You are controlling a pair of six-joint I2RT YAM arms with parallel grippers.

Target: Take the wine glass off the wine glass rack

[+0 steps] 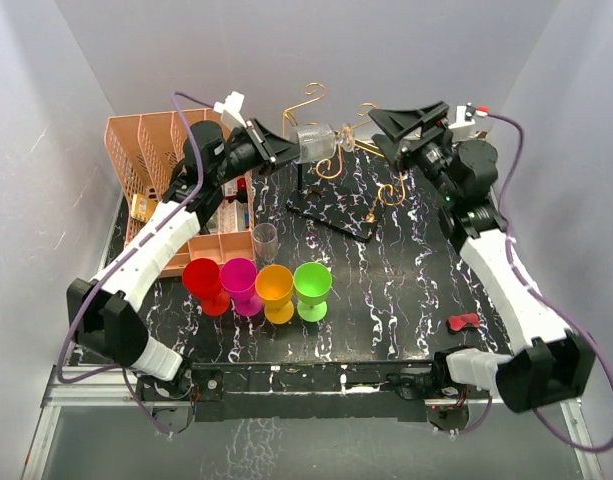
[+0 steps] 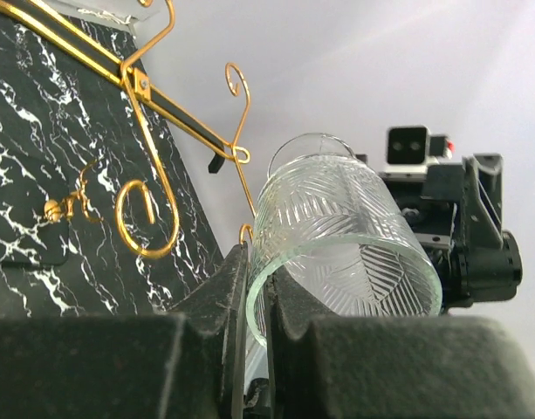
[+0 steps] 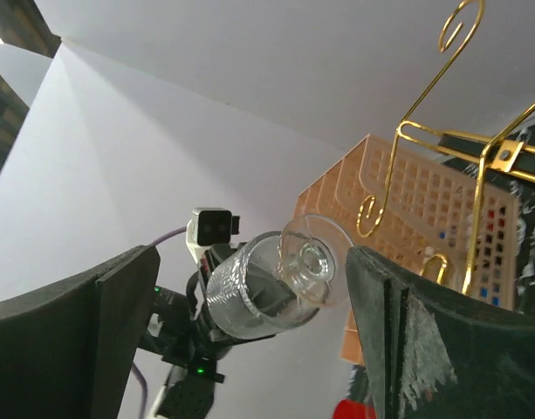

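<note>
A clear ribbed wine glass (image 1: 313, 143) lies on its side in the air beside the gold arms of the wine glass rack (image 1: 324, 100). The rack's black post and base (image 1: 331, 217) stand at the table's back middle. My left gripper (image 1: 278, 150) is shut on the glass's rim (image 2: 337, 249), one finger inside and one outside (image 2: 257, 262). My right gripper (image 1: 369, 127) is wide open facing the glass's foot (image 3: 315, 262), which sits just beyond its fingertips (image 3: 75, 340) without touching them. The gold scroll arms (image 3: 442, 131) (image 2: 145, 131) show in both wrist views.
A peach slotted organiser (image 1: 146, 150) stands at the back left behind the left arm. Red (image 1: 201, 280), magenta (image 1: 238, 280), orange (image 1: 274, 286) and green (image 1: 312, 284) cups stand in a row in front, with a small clear glass (image 1: 265, 240) behind them. A small red object (image 1: 464, 321) lies front right.
</note>
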